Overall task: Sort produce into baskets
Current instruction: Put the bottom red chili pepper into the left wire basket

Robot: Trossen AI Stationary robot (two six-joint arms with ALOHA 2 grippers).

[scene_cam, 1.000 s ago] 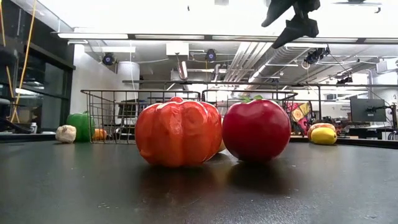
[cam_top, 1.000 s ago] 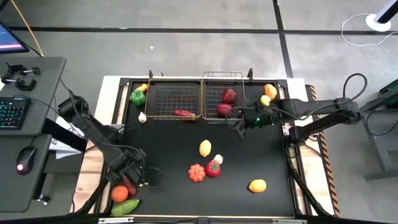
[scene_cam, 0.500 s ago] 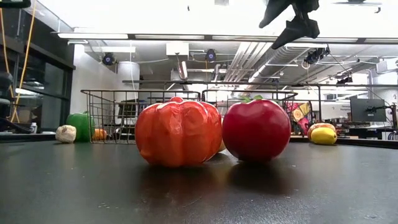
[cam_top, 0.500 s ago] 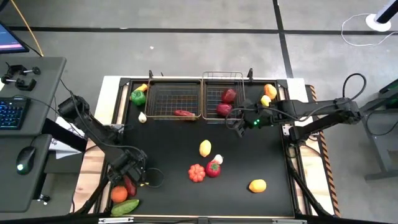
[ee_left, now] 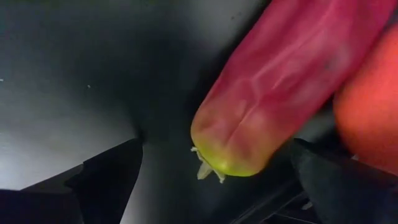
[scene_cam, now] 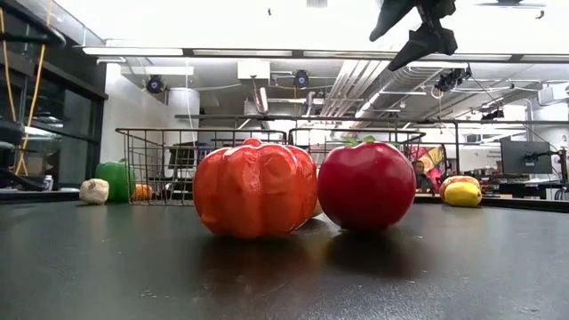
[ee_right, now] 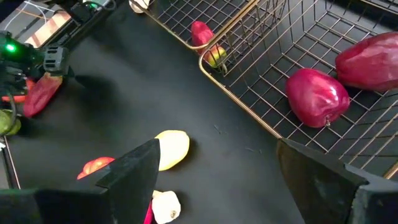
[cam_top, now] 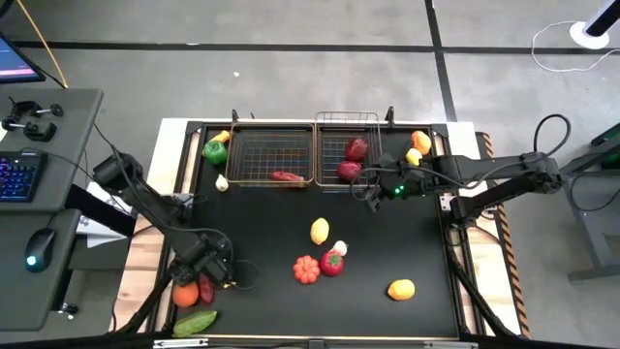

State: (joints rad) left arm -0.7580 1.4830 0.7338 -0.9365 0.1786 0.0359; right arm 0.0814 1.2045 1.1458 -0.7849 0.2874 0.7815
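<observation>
Reaching low at about seven o'clock on the table point(cam_top: 291, 208), left gripper point(cam_top: 206, 274) set over a long red pepper point(ee_left: 292, 81), fingers point(ee_left: 106, 180) spread wide on either side of its green stem end, not yet closed; an orange point(cam_top: 186, 299) touching that pepper, a green cucumber point(cam_top: 197, 322) just beyond at the near edge. Probably lined up along the pepper's narrow width so the jaws can close across it without nudging the orange.

Hovering at about two o'clock, right gripper point(cam_top: 372, 197) just off the near rim of the right basket point(cam_top: 378, 118), fingers point(ee_right: 134, 171) apart and empty, likely held high and clear after a drop so the mesh rim is not snagged. Two dark red apples point(ee_right: 317, 96) lying in that basket; another red pepper point(cam_top: 286, 176) against the near wall of the left basket point(cam_top: 232, 145).

Still outside the baskets: green pepper point(cam_top: 215, 150) and garlic point(cam_top: 222, 182) at ten o'clock beside the left basket, a yellow piece and an orange one point(cam_top: 420, 142) at one o'clock beside the right basket, a lemon point(cam_top: 320, 231) near centre, a ridged orange-red piece point(scene_cam: 255, 188) touching a red tomato point(scene_cam: 366, 185) at six o'clock, another yellow-orange fruit point(cam_top: 401, 289) at five o'clock. Sorting judged less than halfway.
</observation>
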